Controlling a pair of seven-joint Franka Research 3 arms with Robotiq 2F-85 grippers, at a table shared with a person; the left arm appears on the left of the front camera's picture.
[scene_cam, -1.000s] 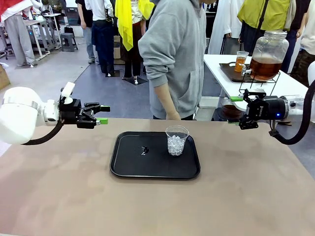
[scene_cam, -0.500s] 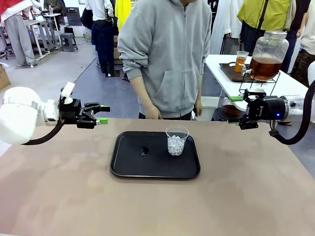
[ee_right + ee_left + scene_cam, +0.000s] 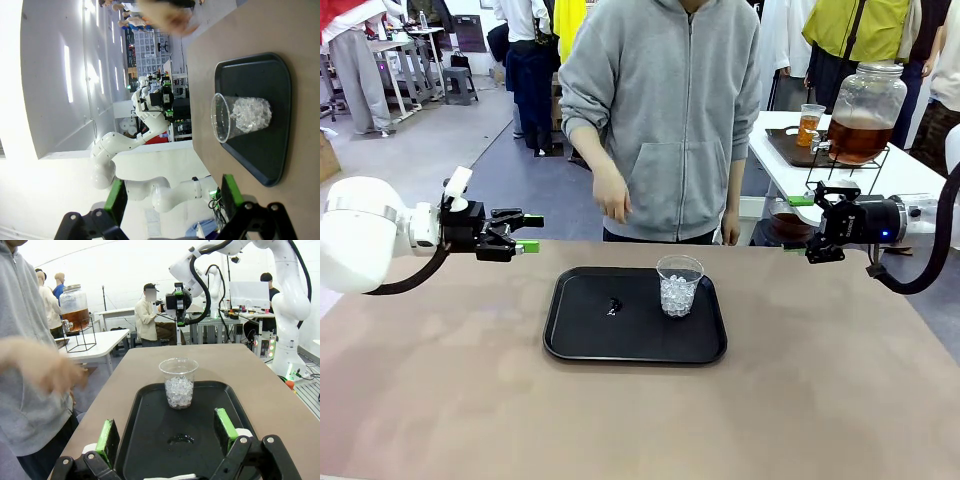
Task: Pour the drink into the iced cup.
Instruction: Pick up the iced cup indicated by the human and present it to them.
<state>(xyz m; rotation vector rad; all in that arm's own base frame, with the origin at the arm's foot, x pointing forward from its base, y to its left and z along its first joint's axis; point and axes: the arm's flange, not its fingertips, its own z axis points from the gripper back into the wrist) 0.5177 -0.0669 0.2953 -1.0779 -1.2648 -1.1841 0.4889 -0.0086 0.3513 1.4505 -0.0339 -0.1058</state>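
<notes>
At mid-left, the left fingers (image 3: 528, 246) are spread open and empty. A person's hand (image 3: 612, 195) hangs above the brown desk's (image 3: 440, 400) far edge. At centre, a black rectangular tray (image 3: 570, 340) carries a clear plastic cup (image 3: 679, 286) holding ice alone. At mid-right, the right fingers (image 3: 801, 201) gape, empty. The amber-brown drink (image 3: 858, 138) sits upper right, in a glass dispenser jar (image 3: 869, 95) well apart from the cup. Pouring looks unstarted.
</notes>
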